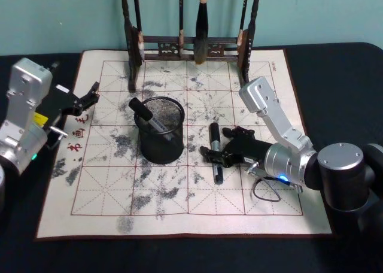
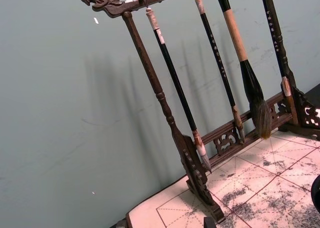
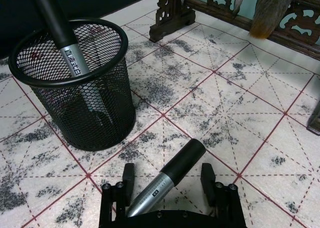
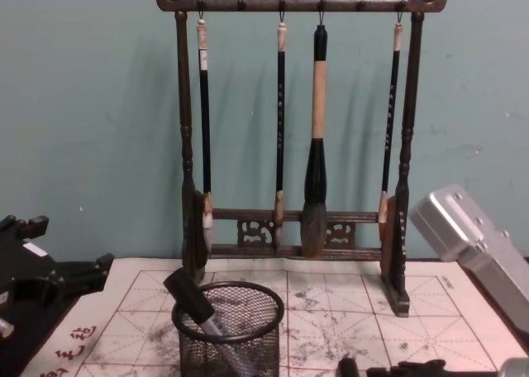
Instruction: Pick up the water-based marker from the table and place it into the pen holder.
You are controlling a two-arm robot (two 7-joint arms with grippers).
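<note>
A water-based marker (image 1: 216, 155) with a black cap and silver barrel lies on the ink-stained mat, right of the pen holder (image 1: 160, 142). My right gripper (image 1: 218, 154) is low over it and open. In the right wrist view its fingers (image 3: 208, 176) stand on either side of the marker (image 3: 172, 172) with gaps to it. The black mesh pen holder (image 3: 80, 108) stands upright and has another marker (image 1: 146, 114) leaning inside it. My left gripper (image 1: 90, 99) is parked open at the mat's left edge.
A tall dark wooden brush rack (image 1: 188, 45) with several hanging brushes stands at the back of the mat (image 1: 108, 207), in front of the teal wall. Black tabletop surrounds the mat. A thin cable loop (image 1: 266, 192) lies beside my right arm.
</note>
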